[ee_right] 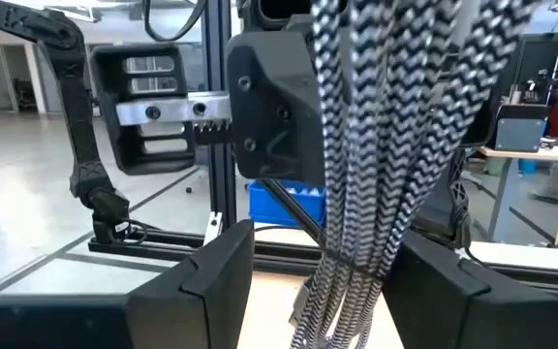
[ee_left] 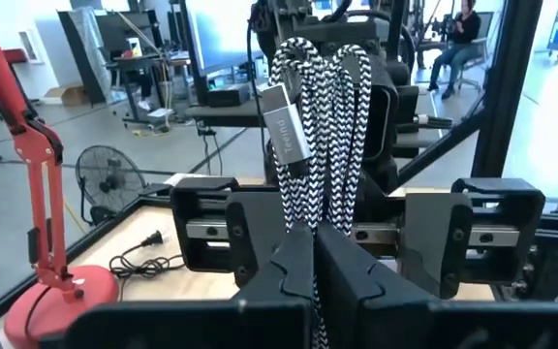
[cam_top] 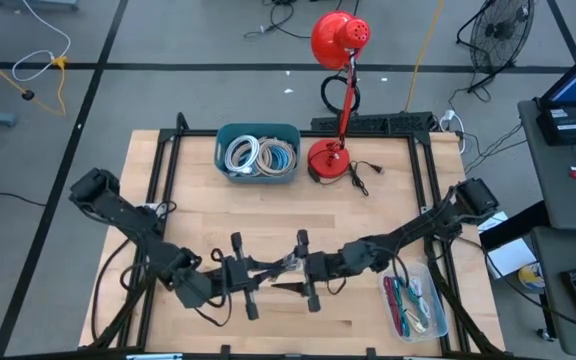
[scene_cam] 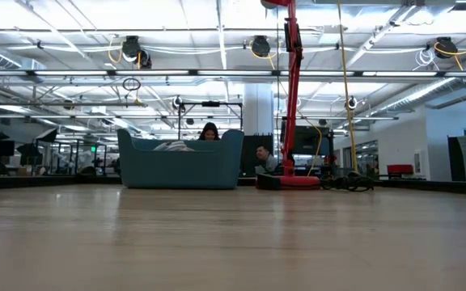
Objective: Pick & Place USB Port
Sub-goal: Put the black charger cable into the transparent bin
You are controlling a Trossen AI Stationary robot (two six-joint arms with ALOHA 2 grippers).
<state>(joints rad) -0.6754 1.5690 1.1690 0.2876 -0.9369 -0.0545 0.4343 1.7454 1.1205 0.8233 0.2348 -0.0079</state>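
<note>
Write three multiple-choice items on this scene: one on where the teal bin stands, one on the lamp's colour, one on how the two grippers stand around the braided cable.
1. Where does the teal bin stand?
A. At the table's far edge, left of the lamp base
B. At the near right corner
C. Between the grippers

2. What colour is the desk lamp?
A. Blue
B. Red
C. White

3. How do the grippers stand around the braided cable?
A. Both open
B. Left gripper shut on it, right gripper open around it
C. Both away from it

Answers: 1 A, the high view shows the bin beside the lamp base. 2 B, head, arm and base are red. 3 B, the left fingers pinch the bundle; the right fingers stand apart on either side of it.
</note>
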